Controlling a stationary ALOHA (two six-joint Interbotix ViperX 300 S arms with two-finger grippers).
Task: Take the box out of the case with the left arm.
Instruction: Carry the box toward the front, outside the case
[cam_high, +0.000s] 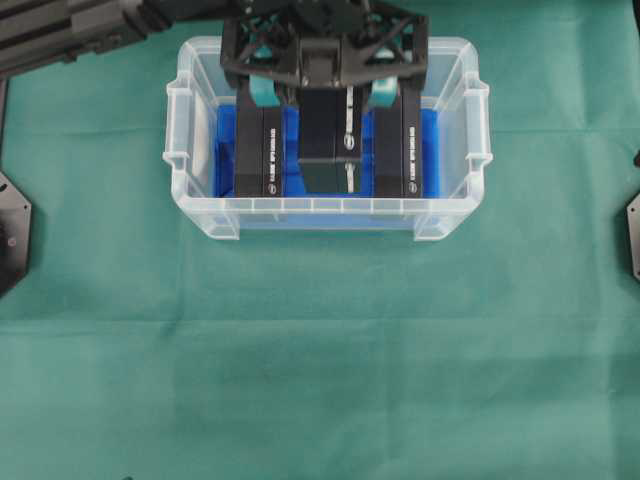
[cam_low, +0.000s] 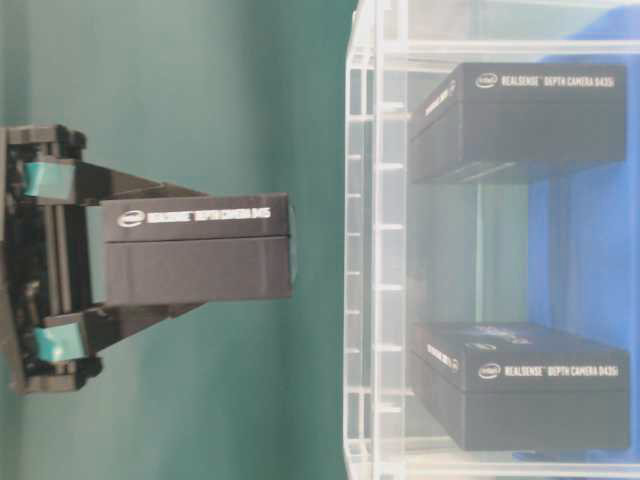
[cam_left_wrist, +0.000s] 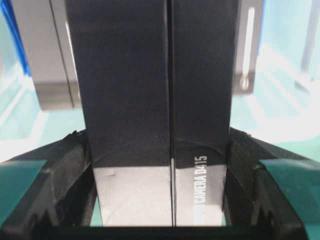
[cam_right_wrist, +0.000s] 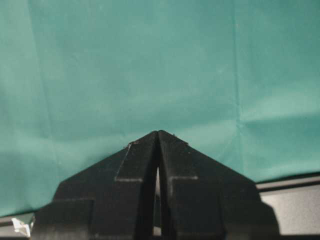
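The left hand (cam_high: 324, 92) is seen closed on a black box (cam_high: 330, 135), its teal-padded fingers (cam_high: 262, 90) pressed against the box's two long sides. In the overhead view the held box is shown between two other black boxes, one to the left (cam_high: 260, 152) and one to the right (cam_high: 398, 152), and it looks as though it were still among them. From table level, a sideways picture, the matter is told differently: the held box (cam_low: 197, 260) is shown clear of the case (cam_low: 372, 250), outside its ribbed rim, while the two remaining boxes (cam_low: 520, 385) are seen through the clear wall, resting on the blue lining (cam_low: 590, 270). White lettering is read on each box there. In the left wrist view the box (cam_left_wrist: 160, 100) fills the frame between the two fingers (cam_left_wrist: 65, 170), and a strip of white print is made out on its near face.

The right hand (cam_right_wrist: 158, 137) is shown only by its own wrist camera; its black fingertips are brought together, nothing between them, above the green cloth (cam_right_wrist: 150, 60).

The worktop is covered by that green cloth (cam_high: 320, 360), faintly creased. The case (cam_high: 200, 215) stands toward the far edge of it. Black mounting plates (cam_high: 10, 230) are seen at the left and right borders of the overhead view.
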